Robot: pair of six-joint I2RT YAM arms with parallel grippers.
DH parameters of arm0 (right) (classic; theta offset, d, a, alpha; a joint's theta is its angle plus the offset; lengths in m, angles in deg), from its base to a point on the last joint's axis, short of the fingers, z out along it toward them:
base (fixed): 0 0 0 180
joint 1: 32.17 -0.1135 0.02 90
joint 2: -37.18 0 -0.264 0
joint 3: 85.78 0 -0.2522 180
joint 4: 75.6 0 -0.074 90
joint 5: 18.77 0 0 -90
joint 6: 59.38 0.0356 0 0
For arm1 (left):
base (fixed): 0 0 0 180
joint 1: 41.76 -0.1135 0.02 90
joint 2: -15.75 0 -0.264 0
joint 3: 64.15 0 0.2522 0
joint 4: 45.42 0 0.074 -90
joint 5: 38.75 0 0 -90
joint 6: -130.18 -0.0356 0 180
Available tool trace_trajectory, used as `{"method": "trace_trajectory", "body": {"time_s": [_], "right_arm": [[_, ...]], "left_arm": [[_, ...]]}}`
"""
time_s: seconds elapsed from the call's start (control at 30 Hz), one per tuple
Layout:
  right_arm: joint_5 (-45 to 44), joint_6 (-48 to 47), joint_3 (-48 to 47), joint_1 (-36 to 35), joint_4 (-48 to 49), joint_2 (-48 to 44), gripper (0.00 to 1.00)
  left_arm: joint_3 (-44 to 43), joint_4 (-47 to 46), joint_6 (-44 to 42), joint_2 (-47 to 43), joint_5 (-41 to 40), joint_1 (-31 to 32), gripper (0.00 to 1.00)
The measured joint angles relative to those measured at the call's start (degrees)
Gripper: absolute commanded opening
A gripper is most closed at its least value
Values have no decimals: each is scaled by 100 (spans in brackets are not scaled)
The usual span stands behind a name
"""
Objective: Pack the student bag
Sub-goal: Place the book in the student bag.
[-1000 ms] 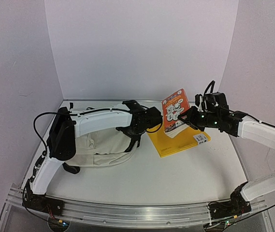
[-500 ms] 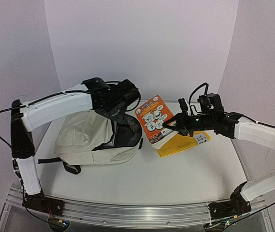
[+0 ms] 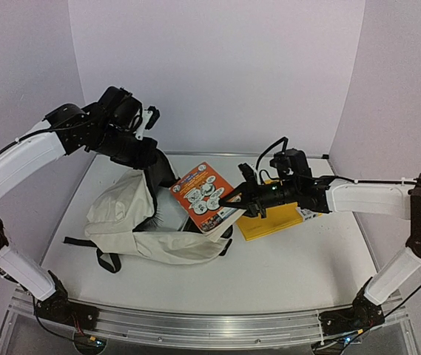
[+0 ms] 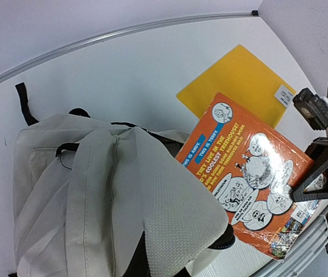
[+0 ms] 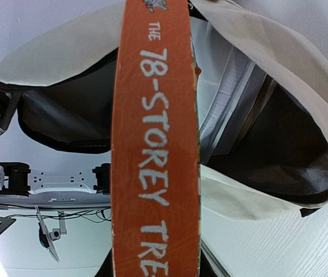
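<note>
The student bag (image 3: 132, 222) is cream fabric with black straps and lies at the left of the table. My left gripper (image 3: 149, 154) is shut on its top flap (image 4: 175, 213) and holds it up, so the black-lined mouth (image 5: 279, 144) gapes to the right. The fabric hides the left fingers in the left wrist view. My right gripper (image 3: 241, 203) is shut on an orange comic-cover book (image 3: 204, 196) and holds it tilted at the bag's mouth. The book's spine (image 5: 155, 144) runs down the middle of the right wrist view and hides the right fingers. The book also shows in the left wrist view (image 4: 250, 179).
A flat yellow book (image 3: 277, 222) with a white label lies on the table under my right arm, right of the bag; it also shows in the left wrist view (image 4: 238, 81). A black strap (image 3: 106, 259) trails off the bag's near left side. White walls enclose the table.
My left gripper rose up and to the left with the bag's flap, opening the bag. My right gripper carried the orange book left, from above the yellow book to the bag's mouth.
</note>
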State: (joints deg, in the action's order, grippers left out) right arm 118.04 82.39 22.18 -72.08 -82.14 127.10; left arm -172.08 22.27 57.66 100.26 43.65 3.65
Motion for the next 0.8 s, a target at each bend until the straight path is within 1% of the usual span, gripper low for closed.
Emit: {"method": "trace_trajectory", "body": {"time_s": [0.2, 0.4, 0.63, 0.8], "right_arm": [[288, 201, -55, -94, 192, 115, 0], [384, 381, 21, -401, 394, 174, 0], [410, 750, 75, -749, 870, 671, 0], [438, 997, 72, -792, 1288, 1112, 0]], "left_arm": [[34, -61, -4, -7, 102, -37, 0], [96, -159, 47, -35, 114, -122, 0], [96, -196, 94, -35, 216, -199, 0], [174, -316, -8, -98, 622, -226, 0]]}}
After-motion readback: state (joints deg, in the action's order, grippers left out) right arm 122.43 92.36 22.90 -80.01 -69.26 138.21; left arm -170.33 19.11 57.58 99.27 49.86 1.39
